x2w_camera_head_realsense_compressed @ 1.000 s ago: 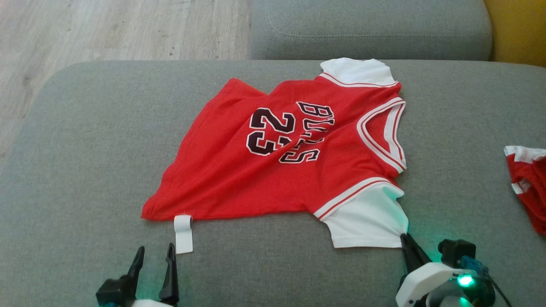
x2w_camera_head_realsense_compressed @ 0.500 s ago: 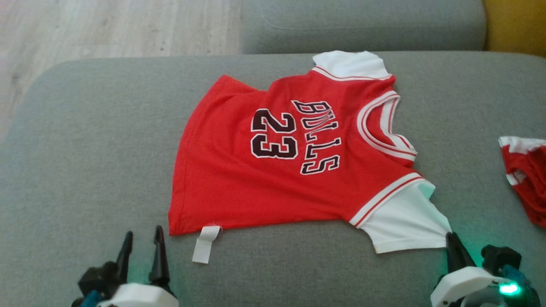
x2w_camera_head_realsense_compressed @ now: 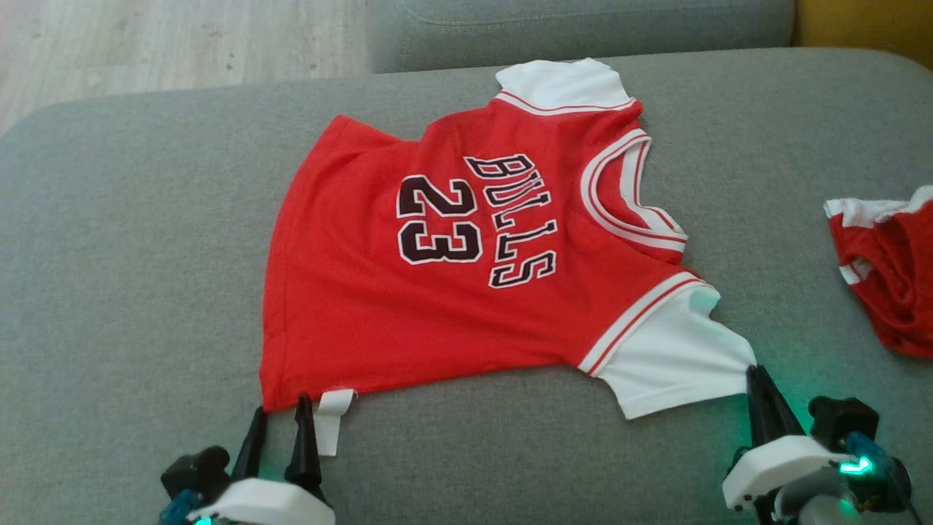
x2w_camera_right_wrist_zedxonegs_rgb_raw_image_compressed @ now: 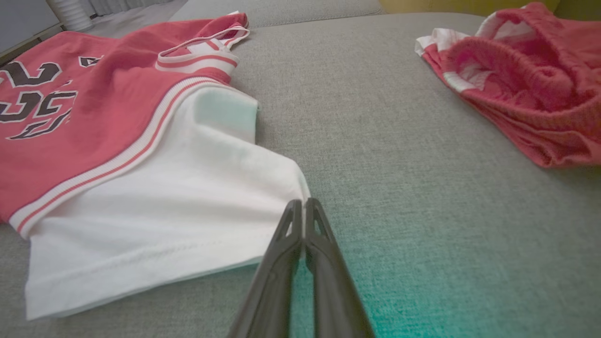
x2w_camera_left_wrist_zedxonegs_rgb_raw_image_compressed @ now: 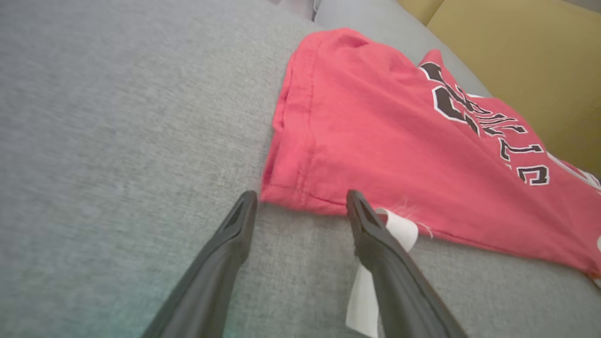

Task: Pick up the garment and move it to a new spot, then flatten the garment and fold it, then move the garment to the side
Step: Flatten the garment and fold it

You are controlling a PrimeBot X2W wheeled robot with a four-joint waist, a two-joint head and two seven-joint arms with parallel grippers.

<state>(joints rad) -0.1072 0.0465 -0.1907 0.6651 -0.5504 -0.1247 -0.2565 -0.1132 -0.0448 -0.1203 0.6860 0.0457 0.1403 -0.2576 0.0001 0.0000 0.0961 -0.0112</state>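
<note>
A wide grey sofa cushion (x2w_camera_head_realsense_compressed: 109, 255) carries a red basketball shirt (x2w_camera_head_realsense_compressed: 437, 313), which lies face up near the middle with its collar toward the robot's right and its hem toward the left. The shirt is mostly spread out but ripples across the chest, so the flattening step looks unfinished. A second garment (x2w_camera_head_realsense_compressed: 889, 292), red and crumpled, sits well apart at the right edge. The near white sleeve (x2w_camera_head_realsense_compressed: 670, 364) is drawn out to a point. That is because the right hand (x2w_camera_head_realsense_compressed: 754, 372) has its fingers pressed together on the sleeve's corner, apparently to pull the cloth taut. The left hand (x2w_camera_head_realsense_compressed: 280, 407) rests low at the near hem corner, fingers apart on either side of it. It seems set to clamp there so both hands can stretch the front edge straight. A small white label (x2w_camera_head_realsense_compressed: 328, 430) hangs from the hem, touching the left hand's inner finger.
</note>
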